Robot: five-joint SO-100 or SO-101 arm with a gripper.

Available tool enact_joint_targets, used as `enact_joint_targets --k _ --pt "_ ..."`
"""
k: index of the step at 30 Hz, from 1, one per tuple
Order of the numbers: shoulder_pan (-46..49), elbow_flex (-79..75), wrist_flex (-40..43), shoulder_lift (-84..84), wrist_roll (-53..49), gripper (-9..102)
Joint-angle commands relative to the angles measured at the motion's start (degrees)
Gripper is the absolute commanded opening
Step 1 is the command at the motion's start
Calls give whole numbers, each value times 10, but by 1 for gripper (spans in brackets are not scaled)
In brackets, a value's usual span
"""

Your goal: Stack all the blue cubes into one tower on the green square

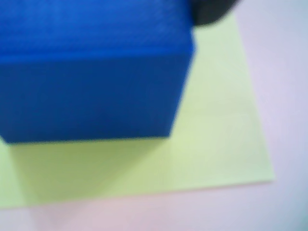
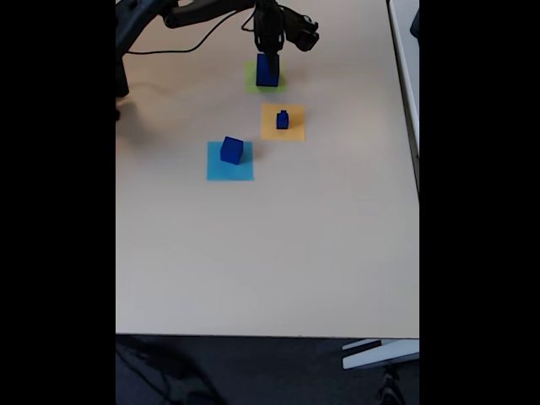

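Large blue cube (image 2: 267, 71) on green square (image 2: 264, 78), tool (image 2: 268, 49) above it, grip state indiscernible; risk: withdrawal dragging cube off square.

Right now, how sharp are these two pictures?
Wrist view: soft and out of focus, the big blue cube too close, green square washed out. Fixed view: sharper but distant, black bars either side, even light, faint shadows beside the cubes.
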Motion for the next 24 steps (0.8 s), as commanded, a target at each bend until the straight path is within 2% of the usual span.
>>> enact_joint_targets --k 1,24 --pt "-6 -35 2 13 8 17" --pt "-15 -60 -1 -2 6 16"
